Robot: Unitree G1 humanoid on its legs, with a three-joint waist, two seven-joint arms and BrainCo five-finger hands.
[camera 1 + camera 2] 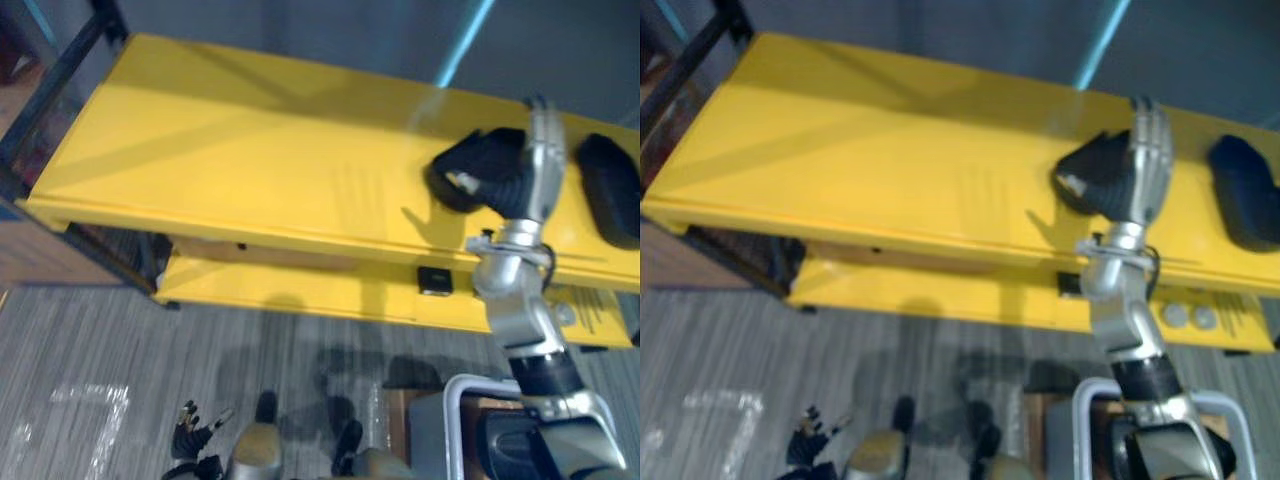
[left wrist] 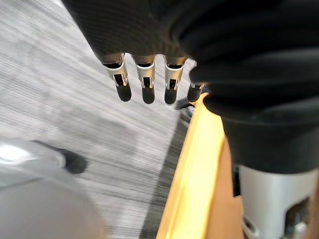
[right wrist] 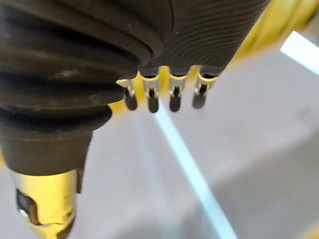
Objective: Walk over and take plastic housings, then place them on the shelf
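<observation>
Two black plastic housings lie on the right part of the yellow shelf's top board [image 1: 230,150]. My right hand [image 1: 540,165] reaches up over the nearer housing [image 1: 475,165] and covers its right side, fingers straight and pointing to the shelf's far edge. In the right wrist view those fingers [image 3: 173,94] are straight with nothing between them. The second housing [image 1: 612,190] rests apart, further right. My left hand [image 1: 190,430] hangs low near the floor at the lower left, fingers [image 2: 144,82] relaxed and holding nothing.
A lower yellow board [image 1: 300,290] juts out under the top one, with a small black block [image 1: 433,280] on it. A white-rimmed bin [image 1: 455,400] with dark parts stands at the lower right. A dark frame [image 1: 60,70] borders the shelf's left end.
</observation>
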